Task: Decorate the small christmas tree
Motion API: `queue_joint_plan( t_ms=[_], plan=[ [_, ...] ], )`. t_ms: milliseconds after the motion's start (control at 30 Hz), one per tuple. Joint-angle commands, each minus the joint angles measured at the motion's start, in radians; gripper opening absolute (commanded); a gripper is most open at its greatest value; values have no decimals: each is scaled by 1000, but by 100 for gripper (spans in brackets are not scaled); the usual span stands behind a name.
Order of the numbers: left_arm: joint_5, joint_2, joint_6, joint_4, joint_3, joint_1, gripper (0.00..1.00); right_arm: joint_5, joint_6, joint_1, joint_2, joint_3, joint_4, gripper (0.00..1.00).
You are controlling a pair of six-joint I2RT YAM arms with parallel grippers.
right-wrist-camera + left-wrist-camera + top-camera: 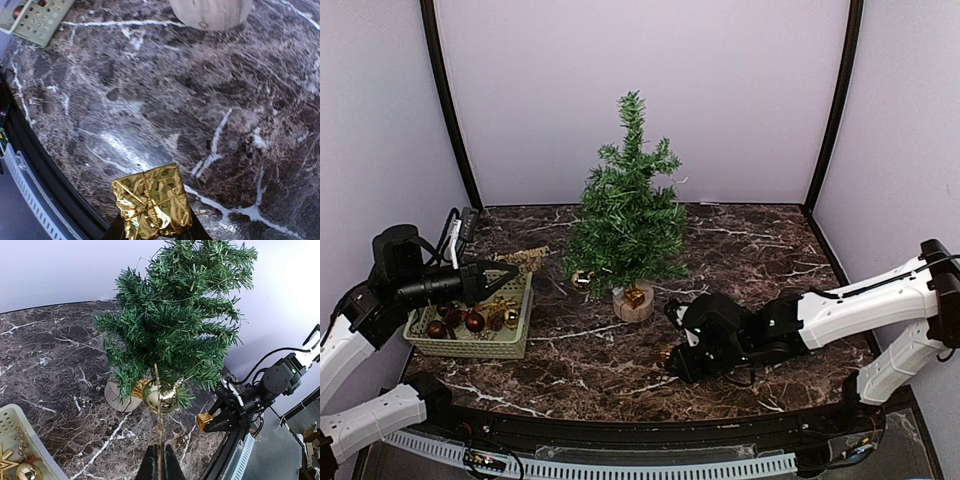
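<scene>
Left of the small christmas tree (626, 215), a basket (480, 347); well before it, a gift box (666, 354)

In the right wrist view only the stump of the tree (211, 12) shows, cut off at twelve o'clock; the basket (37, 15) is cropped at eleven.

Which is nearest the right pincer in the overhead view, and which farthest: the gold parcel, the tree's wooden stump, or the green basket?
1. gold parcel: gripped in the right pincer itself.
2. wooden stump: just beyond it, under the small christmas tree, centre.
3. green basket: far off on the left side.
</scene>
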Motion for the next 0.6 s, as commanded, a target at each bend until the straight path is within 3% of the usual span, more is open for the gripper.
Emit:
queue_joint_plan(
  t_ms=[0, 67, 167, 367, 433, 567],
  plan=[
    [97, -9, 37, -7, 39, 3, 0, 41, 71, -12, 34, 16, -132, 25],
    [149, -8, 37, -8, 51, 4, 0, 38, 85, -24, 46, 15, -151, 27],
    [215, -4, 30, -5, 70, 3, 0, 32, 96, -33, 51, 20, -158, 41],
    [346, 8, 1, 34, 97, 3, 0, 63, 77, -35, -14, 43, -179, 77],
    [391, 21, -2, 46, 112, 5, 0, 84, 63, -35, -65, 47, -188, 84],
    [455, 69, -15, 68, 158, 3, 0, 129, 1, -34, -206, 49, -186, 87]
  ],
)
